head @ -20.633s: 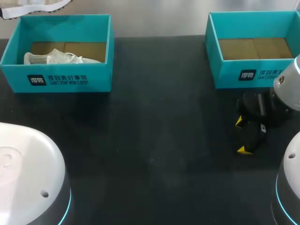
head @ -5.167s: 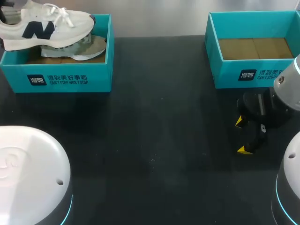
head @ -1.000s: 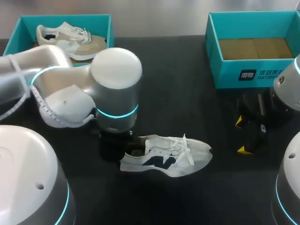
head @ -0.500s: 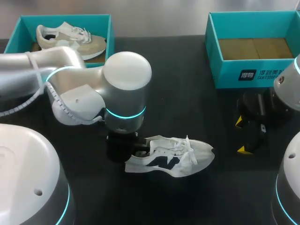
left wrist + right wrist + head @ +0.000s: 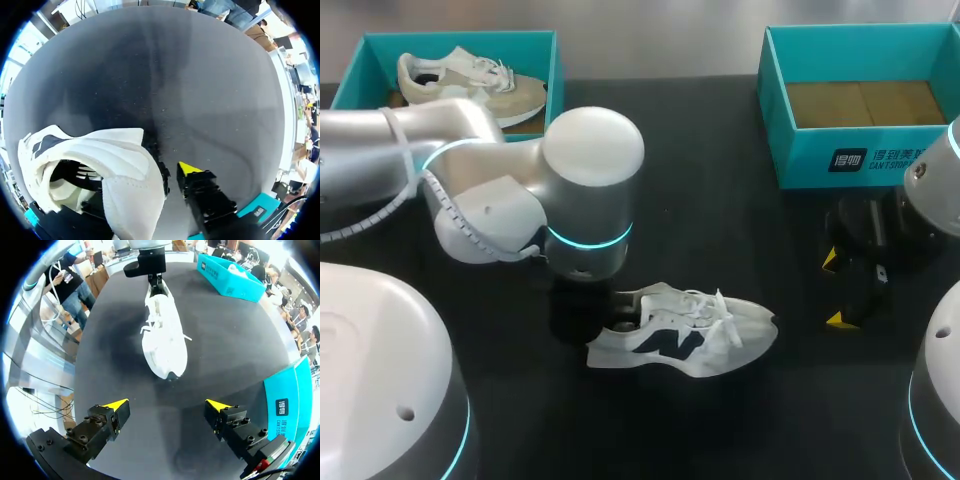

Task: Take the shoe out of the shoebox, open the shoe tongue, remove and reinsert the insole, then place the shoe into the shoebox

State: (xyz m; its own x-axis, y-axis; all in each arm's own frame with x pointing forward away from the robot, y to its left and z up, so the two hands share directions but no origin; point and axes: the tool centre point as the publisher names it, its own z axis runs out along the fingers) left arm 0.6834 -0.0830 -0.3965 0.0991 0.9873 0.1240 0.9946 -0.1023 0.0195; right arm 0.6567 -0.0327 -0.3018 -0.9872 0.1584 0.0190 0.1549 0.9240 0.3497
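Head view: two shoeboxes, two shoes. The beige shoe (image 5: 470, 85) lies in the left shoebox (image 5: 553, 60); the white shoe (image 5: 685, 340) sits on the table (image 5: 720, 240), with the left gripper (image 5: 607, 320) at its heel, its grip impossible to tell. The right gripper (image 5: 166, 405), near the right shoebox (image 5: 840, 158), is spread wide.

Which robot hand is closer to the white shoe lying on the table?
Left. The left gripper is right at the heel of the white shoe. The right gripper sits open off past the toe, not touching it.

White shoe (image 5: 117, 165), heel opening nearest, lies on dark table (image 5: 200, 85); teal shoebox (image 5: 261, 210) corner visible
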